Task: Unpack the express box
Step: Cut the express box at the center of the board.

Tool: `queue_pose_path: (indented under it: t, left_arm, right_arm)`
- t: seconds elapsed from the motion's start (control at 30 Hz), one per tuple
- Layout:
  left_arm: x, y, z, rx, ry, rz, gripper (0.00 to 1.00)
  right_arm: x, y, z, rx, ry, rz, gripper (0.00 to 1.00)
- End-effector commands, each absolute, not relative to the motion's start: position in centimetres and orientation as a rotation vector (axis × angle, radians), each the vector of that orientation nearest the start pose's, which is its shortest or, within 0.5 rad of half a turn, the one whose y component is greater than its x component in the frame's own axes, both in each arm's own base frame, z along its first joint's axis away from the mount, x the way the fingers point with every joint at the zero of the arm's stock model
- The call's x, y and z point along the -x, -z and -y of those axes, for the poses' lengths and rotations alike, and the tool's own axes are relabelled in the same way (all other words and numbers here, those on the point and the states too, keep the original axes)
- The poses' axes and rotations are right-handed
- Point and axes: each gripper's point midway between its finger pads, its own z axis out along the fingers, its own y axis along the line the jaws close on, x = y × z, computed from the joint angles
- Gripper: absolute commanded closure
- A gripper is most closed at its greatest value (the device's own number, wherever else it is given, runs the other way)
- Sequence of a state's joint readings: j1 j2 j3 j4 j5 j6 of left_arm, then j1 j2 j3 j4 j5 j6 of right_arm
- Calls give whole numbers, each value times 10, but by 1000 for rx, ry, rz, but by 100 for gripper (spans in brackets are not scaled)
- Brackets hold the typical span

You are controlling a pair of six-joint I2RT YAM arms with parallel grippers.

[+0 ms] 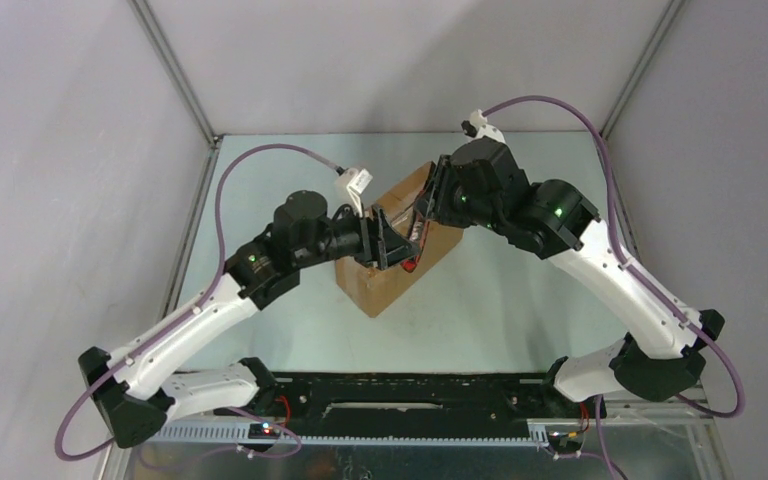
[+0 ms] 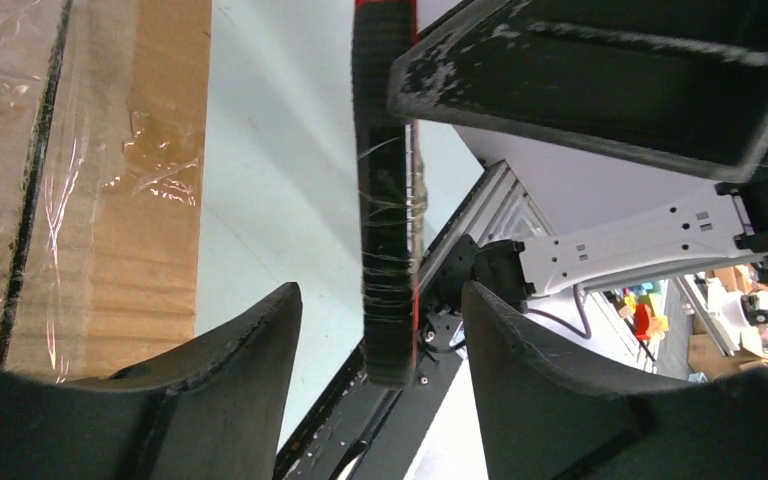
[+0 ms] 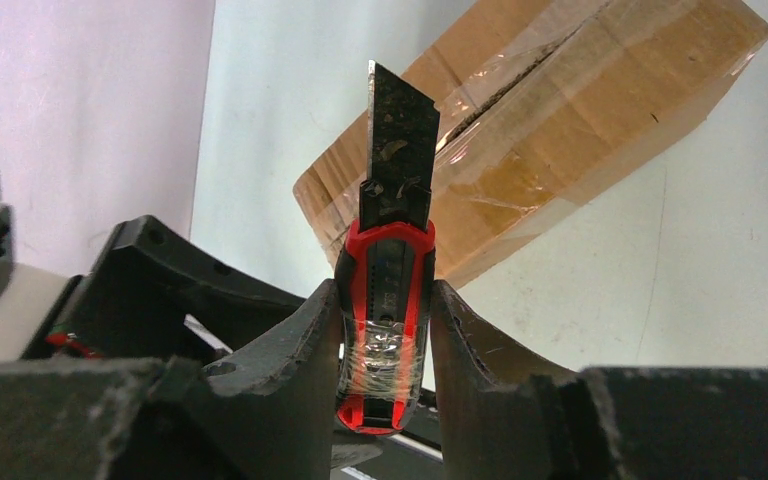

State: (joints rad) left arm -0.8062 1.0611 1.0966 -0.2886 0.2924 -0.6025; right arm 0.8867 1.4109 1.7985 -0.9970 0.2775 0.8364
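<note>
From above, the express box (image 1: 385,285) is lying angled mid-table beneath the left gripper (image 1: 390,245) and right gripper (image 1: 425,215). At the left wrist, the jaws are standing apart around a utility knife (image 2: 388,200). At the right wrist, the jaws are clamping its handle.

Both arms share one scheme: white shells on the long links of the left arm (image 1: 185,325) and right arm (image 1: 615,275), dotted with small dark screws, and black housings at the joints. A purple cable (image 1: 219,210) loops along each arm to a white plug (image 1: 353,183). Green lights (image 1: 251,259) glow on the black housings (tiny dots). The fingers (image 2: 230,385) are matte black wedges, scuffed pale along their edges.
</note>
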Motion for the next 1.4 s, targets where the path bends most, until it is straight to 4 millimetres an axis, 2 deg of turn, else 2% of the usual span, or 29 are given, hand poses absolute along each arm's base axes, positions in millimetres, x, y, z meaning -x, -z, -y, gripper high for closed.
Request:
queue_pose_path:
  t: [0.0,0.07,0.17,0.2,0.23,0.27,0.3,0.33,0.37,0.43,0.5,0.57,0.7,0.8,0.93,1.07,1.2,1.3,1.37]
  left_arm:
    - [-188,-339,312,-457,1265,-1916,37]
    - [-188,-340,314,-461,1276,-1917,42]
    - [-187,-342,319,-467,1308,-1915,57]
    - [-186,-344,321,-469,1328,-1907,68]
    - [-185,-346,323,-464,1349,-1904,86]
    - [-183,-350,325,-459,1373,-1897,98]
    - [-180,-354,327,-459,1407,-1884,100]
    - [-179,-361,328,-445,1442,-1862,100]
    - [-177,-369,329,-426,1482,-1833,100]
    - [-174,-388,327,-378,1565,-1761,100]
    - [-171,-415,323,-314,1654,-1658,100]
    - [-170,-438,319,-271,1716,-1563,100]
    - [-171,-472,316,-200,1806,-1440,100]
    - [-174,-482,319,-151,1887,-1397,100]
    - [-180,-480,323,-31,2017,-1380,100]
    - [-184,-476,323,30,2041,-1382,100]
    - [-186,-471,321,49,2010,-1398,100]
    - [-183,-468,324,35,2022,-1417,100]
    - [-181,-468,324,39,2041,-1406,100]
  right_arm:
    - [-253,-390,-281,-115,-751,-2135,100]
    - [-252,-392,-283,-111,-759,-2131,100]
    - [-253,-394,-284,-102,-763,-2125,100]
    - [-252,-395,-284,-100,-762,-2124,100]
    - [-253,-395,-285,-97,-764,-2121,100]
    - [-253,-396,-285,-93,-770,-2117,100]
    - [-252,-396,-286,-88,-773,-2115,93]
    - [-252,-395,-286,-85,-778,-2112,80]
    - [-252,-397,-287,-80,-794,-2098,63]
    - [-251,-401,-287,-62,-844,-2062,37]
    - [-248,-405,-286,-51,-924,-2009,22]
    - [-247,-416,-286,-54,-1049,-1918,18]
    - [-240,-428,-279,-82,-1209,-1789,17]
    - [-234,-442,-272,-100,-1238,-1713,19]
    - [-230,-452,-271,-116,-1266,-1634,21]
    - [-230,-456,-273,-116,-1258,-1594,22]
    - [-231,-453,-281,-100,-1269,-1600,43]
    - [-231,-456,-286,-90,-1282,-1587,44]
    - [-231,-460,-288,-81,-1293,-1569,50]
